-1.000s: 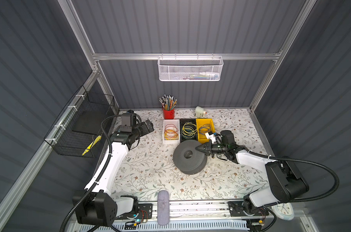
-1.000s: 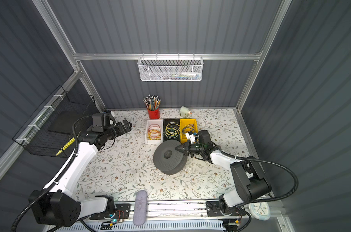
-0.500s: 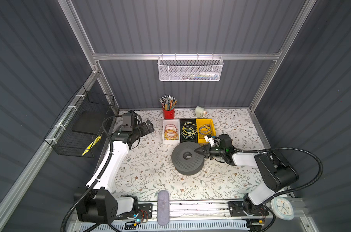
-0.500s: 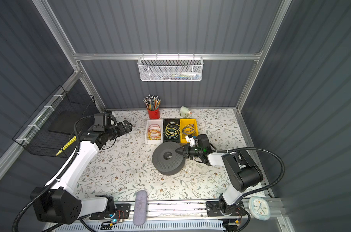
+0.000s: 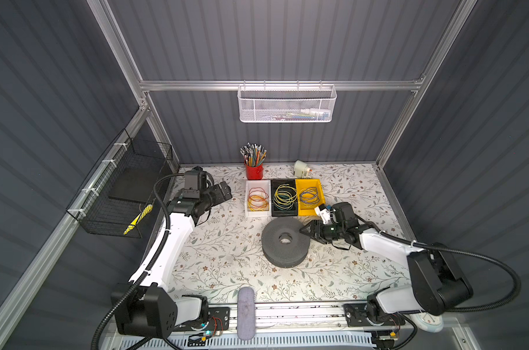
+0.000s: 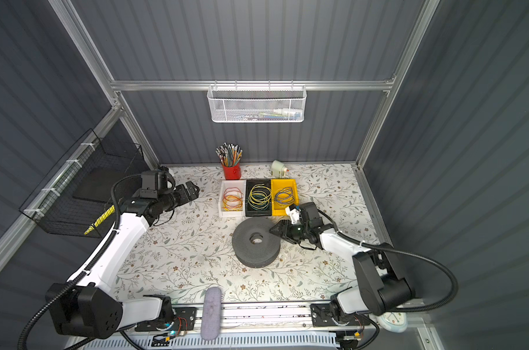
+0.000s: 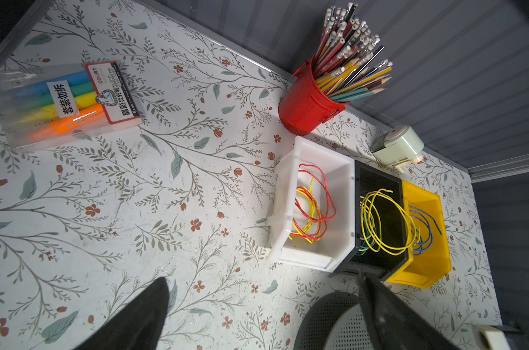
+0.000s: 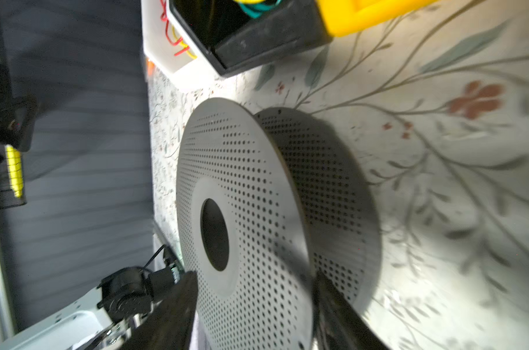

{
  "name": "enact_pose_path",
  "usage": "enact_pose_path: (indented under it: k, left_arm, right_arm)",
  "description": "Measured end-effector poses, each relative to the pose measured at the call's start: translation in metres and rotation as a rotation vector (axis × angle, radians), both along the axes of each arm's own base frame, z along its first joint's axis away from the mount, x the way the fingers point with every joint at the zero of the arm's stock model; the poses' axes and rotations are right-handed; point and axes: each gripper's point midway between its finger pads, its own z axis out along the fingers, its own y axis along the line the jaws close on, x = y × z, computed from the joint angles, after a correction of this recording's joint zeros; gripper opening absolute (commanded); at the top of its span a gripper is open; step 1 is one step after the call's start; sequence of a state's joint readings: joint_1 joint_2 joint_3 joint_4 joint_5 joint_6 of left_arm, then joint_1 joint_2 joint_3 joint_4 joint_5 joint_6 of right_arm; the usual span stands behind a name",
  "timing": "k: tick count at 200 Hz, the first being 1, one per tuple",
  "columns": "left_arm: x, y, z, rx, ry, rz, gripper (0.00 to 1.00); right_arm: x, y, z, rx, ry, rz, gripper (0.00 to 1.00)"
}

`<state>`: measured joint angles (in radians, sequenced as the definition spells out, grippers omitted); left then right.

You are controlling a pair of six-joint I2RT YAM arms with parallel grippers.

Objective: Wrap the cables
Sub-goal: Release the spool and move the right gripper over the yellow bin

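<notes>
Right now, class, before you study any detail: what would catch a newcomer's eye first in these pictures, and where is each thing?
A big grey perforated spool lies flat mid-table, with the right pincer open at its rim. Behind it a white bin, a black bin and a yellow bin sit side by side, each holding coils of coloured wire. A red cup bristling with pencils stands by the back wall.
</notes>
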<state>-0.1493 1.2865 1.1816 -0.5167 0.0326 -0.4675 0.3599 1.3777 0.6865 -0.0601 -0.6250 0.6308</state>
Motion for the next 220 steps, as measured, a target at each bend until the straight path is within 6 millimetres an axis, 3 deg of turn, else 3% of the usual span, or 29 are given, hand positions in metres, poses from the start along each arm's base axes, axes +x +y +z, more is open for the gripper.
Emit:
enact_pose_path:
  k: [40, 67, 88, 165, 220]
  left_arm:
    - [-0.010, 0.003, -0.009, 0.013, 0.012, 0.001, 0.99]
    - [-0.021, 0.005, -0.024, 0.020, 0.042, 0.003, 0.99]
    - [-0.027, 0.006, -0.028, 0.028, 0.056, -0.002, 0.99]
    - [-0.048, 0.010, -0.025, 0.043, 0.039, -0.012, 0.99]
    - [-0.052, 0.010, -0.035, 0.046, 0.054, -0.014, 0.99]
  right_arm:
    - [0.016, -0.029, 0.069, -0.149, -0.181, -0.051, 0.63]
    - [0.045, -0.042, 0.120, -0.262, -0.303, -0.094, 0.59]
    - [0.074, -0.047, 0.138, -0.351, -0.348, -0.115, 0.55]
    - [0.150, -0.048, 0.104, -0.575, -0.273, -0.092, 0.38]
    - [0.156, -0.047, 0.065, -0.652, -0.202, -0.063, 0.41]
